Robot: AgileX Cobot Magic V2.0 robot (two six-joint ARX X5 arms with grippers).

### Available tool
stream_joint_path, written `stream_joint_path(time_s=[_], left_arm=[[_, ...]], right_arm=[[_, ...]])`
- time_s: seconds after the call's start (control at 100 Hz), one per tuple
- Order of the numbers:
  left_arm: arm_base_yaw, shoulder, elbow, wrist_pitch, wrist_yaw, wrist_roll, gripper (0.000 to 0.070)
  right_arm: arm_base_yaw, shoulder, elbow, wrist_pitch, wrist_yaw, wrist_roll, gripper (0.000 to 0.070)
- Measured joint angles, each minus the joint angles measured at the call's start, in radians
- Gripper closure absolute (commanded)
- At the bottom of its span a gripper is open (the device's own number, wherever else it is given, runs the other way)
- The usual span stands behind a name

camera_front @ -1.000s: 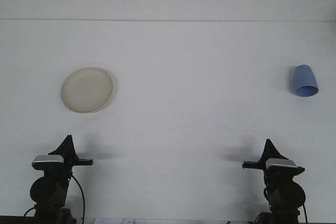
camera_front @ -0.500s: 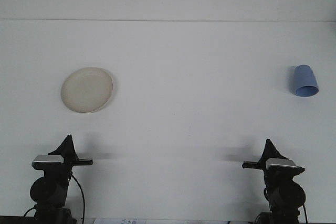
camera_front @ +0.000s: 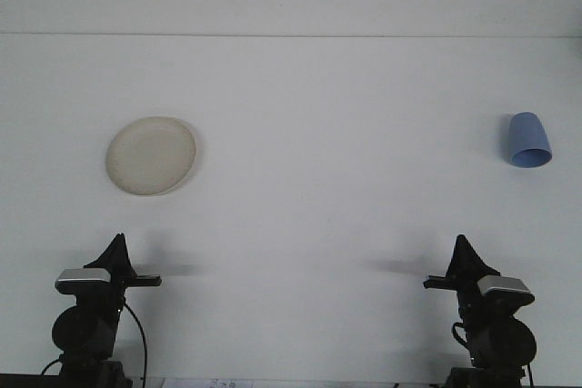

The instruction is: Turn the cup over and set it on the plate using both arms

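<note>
- The white table (camera_front: 300, 215) holds everything.
- The cream plate (camera_front: 151, 155) lies on the left, ready for the cup.
- The blue cup (camera_front: 529, 140) sits far right, well apart from it.
- The left pincer (camera_front: 116, 256) waits low down and the right pincer (camera_front: 466, 259) is moving; their fingers cannot be made out.

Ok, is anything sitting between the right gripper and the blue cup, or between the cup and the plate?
Nothing visible. The white table is bare between the right gripper and the blue plastic cup, and also between the cup and the round cream plate on the left.
</note>
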Motion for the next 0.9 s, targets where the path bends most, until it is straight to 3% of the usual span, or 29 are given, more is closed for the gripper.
stream_joint_path(time_s=[0.05, 0.13, 0.17, 0.29, 0.54, 0.76, 0.9], left_arm=[[0.000, 0.000, 0.000, 0.000, 0.000, 0.000, 0.0684], [0.000, 0.000, 0.000, 0.000, 0.000, 0.000, 0.0684], [0.000, 0.000, 0.000, 0.000, 0.000, 0.000, 0.0684], [0.000, 0.000, 0.000, 0.000, 0.000, 0.000, 0.0684], [0.000, 0.000, 0.000, 0.000, 0.000, 0.000, 0.0684], [0.000, 0.000, 0.000, 0.000, 0.000, 0.000, 0.0684], [0.000, 0.000, 0.000, 0.000, 0.000, 0.000, 0.0684]], right_arm=[[0.000, 0.018, 0.057, -0.028, 0.022, 0.002, 0.0556], [0.000, 0.075, 0.166, -0.057, 0.038, -0.014, 0.0277], [0.000, 0.113, 0.221, -0.072, 0.049, -0.031, 0.0213], [0.000, 0.266, 0.370, -0.144, 0.068, -0.112, 0.0215], [-0.017, 0.608, 0.565, -0.139, 0.205, -0.336, 0.0215], [-0.170, 0.927, 0.625, -0.058, 0.165, -0.466, 0.0216], [-0.323, 1.083, 0.625, 0.057, 0.060, -0.524, 0.0216]])
